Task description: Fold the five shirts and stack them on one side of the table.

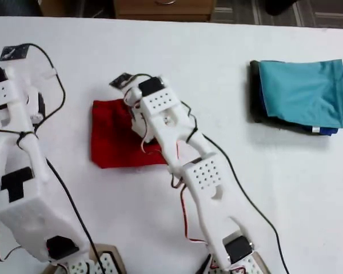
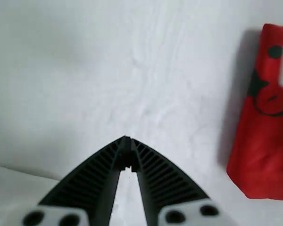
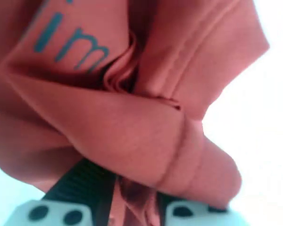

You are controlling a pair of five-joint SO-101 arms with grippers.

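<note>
A folded red shirt (image 1: 117,140) lies on the white table left of centre. My right gripper (image 1: 140,128) is down on the shirt's right part. In the right wrist view it (image 3: 129,197) is shut on a bunched fold of the red shirt (image 3: 132,103), which covers most of the dark fingers (image 3: 80,181). My left arm (image 1: 11,97) stands at the table's left edge, apart from the shirt. The left gripper (image 2: 127,143) is shut with nothing in it, tips just above bare table, and the red shirt (image 2: 264,122) lies off to one side.
A stack of folded shirts (image 1: 303,94) sits at the right side of the table, teal on top with blue and black beneath. Black cables (image 1: 240,188) trail from both arms across the white table (image 1: 217,57). A wooden cabinet (image 1: 163,8) stands beyond the far edge.
</note>
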